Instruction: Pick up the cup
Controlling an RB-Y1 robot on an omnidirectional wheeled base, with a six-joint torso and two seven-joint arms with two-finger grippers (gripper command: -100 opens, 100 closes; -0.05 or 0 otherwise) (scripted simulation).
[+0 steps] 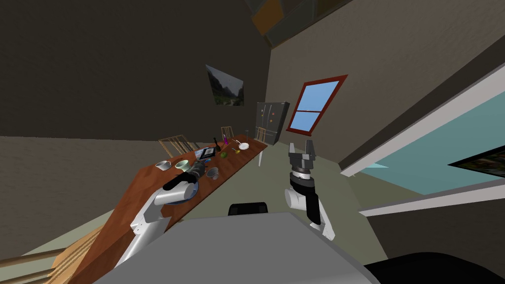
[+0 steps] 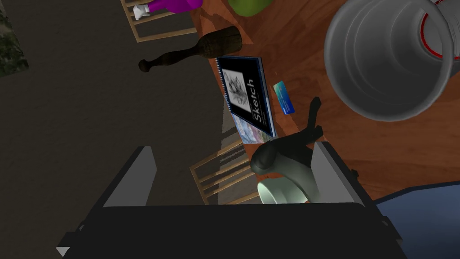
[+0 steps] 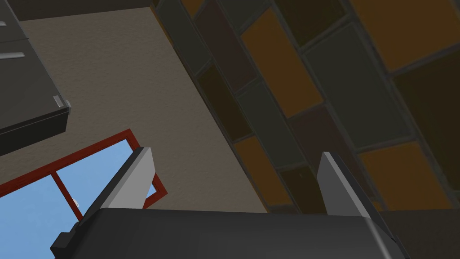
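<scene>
Tabletop, head view: one long brown table (image 1: 140,195) carries one pale green cup (image 1: 182,164), one grey cup (image 1: 213,172), one white bowl (image 1: 162,165) and one sketchbook (image 1: 205,153).
Left arm, head view: the left gripper (image 1: 196,170) sits low over the table between the two cups, with the pale green cup just beside it.
Right arm, head view: the right gripper (image 1: 302,147) is raised beside the table, well apart from the cup.
Count, left wrist view: one pale green cup (image 2: 283,191), one grey cup (image 2: 382,63), one sketchbook (image 2: 247,99), one blue card (image 2: 284,97), one blue plate (image 2: 417,216), one green fruit (image 2: 249,5), and one dark wooden pestle-like thing and one purple bottle (image 2: 175,4).
Cup and tool, left wrist view: the pale green cup stands beyond the left gripper's (image 2: 233,149) widely spread fingers, not between them. It is clear of both fingers. The cup is not clamped.
Tool, right wrist view: the right gripper (image 3: 233,155) has its fingers wide apart and holds nothing.
</scene>
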